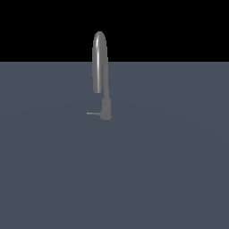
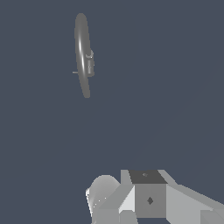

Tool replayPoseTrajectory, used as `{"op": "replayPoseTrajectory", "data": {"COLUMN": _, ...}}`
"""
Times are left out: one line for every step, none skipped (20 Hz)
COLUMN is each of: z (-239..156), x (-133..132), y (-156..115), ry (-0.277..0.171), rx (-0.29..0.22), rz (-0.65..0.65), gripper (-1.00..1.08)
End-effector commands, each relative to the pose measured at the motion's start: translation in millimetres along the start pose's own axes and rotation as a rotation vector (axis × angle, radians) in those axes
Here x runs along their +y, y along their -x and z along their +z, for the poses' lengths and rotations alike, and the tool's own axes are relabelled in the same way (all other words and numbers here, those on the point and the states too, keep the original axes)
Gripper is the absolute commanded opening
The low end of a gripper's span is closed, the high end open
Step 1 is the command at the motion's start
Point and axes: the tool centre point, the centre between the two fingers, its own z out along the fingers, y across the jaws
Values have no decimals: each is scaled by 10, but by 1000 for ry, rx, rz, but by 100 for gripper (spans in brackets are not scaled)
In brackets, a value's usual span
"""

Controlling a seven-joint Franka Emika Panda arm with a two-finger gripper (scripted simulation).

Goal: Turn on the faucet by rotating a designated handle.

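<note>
One arm is at work here, and only its wrist housing shows, in the wrist view; the gripper's fingertips are out of frame, so whether they are open or closed cannot be told. The exterior view shows no arm at all.

Well apart from that housing stands the faucet (image 2: 82, 52), seen nearly from above as a narrow arch. The handle (image 2: 75, 72) is a tiny stub beside it, hard to make out. In the exterior view the faucet (image 1: 100, 67) rises upright from its thick base, and the handle (image 1: 92, 113) runs level from the base toward the exterior view's left, its long axis horizontal and low by the surface.

The coming move likely calls for a long approach, then pushing the rod's free end sideways.

The floor (image 1: 170, 170) is a flat, dark blue-grey plane; beyond it the background is black.
</note>
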Motion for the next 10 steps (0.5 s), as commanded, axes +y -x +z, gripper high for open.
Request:
{"op": "replayPoseTrajectory", "data": {"z": -47, "x": 38, "y": -12, "ry": 65, "rx": 23, "rz": 12, "gripper": -100}}
{"op": "replayPoseTrajectory", "data": {"z": -70, "x": 54, "y": -18, "ry": 95, "rx": 34, "rz": 18, "gripper": -100}}
{"op": "replayPoseTrajectory", "data": {"z": -96, "x": 72, "y": -25, "ry": 128, "rx": 45, "rz": 24, "gripper": -100}}
{"op": "replayPoseTrajectory", "data": {"z": -125, "x": 89, "y": -32, "ry": 163, "rx": 58, "rz": 30, "gripper": -100}}
{"op": "replayPoseTrajectory", "data": {"z": -157, "x": 106, "y": -39, "ry": 201, "rx": 71, "rz": 37, "gripper": -100}}
{"op": "replayPoseTrajectory", "data": {"z": -193, "x": 123, "y": -47, "ry": 240, "rx": 85, "rz": 43, "gripper": -100}}
{"op": "replayPoseTrajectory", "data": {"z": -231, "x": 138, "y": -56, "ry": 281, "rx": 99, "rz": 50, "gripper": -100}}
{"op": "replayPoseTrajectory", "data": {"z": -272, "x": 152, "y": -64, "ry": 323, "rx": 114, "rz": 57, "gripper": -100}}
{"op": "replayPoseTrajectory", "data": {"z": -314, "x": 164, "y": -73, "ry": 366, "rx": 128, "rz": 63, "gripper": -100}}
{"op": "replayPoseTrajectory", "data": {"z": -358, "x": 174, "y": -83, "ry": 409, "rx": 143, "rz": 69, "gripper": -100}}
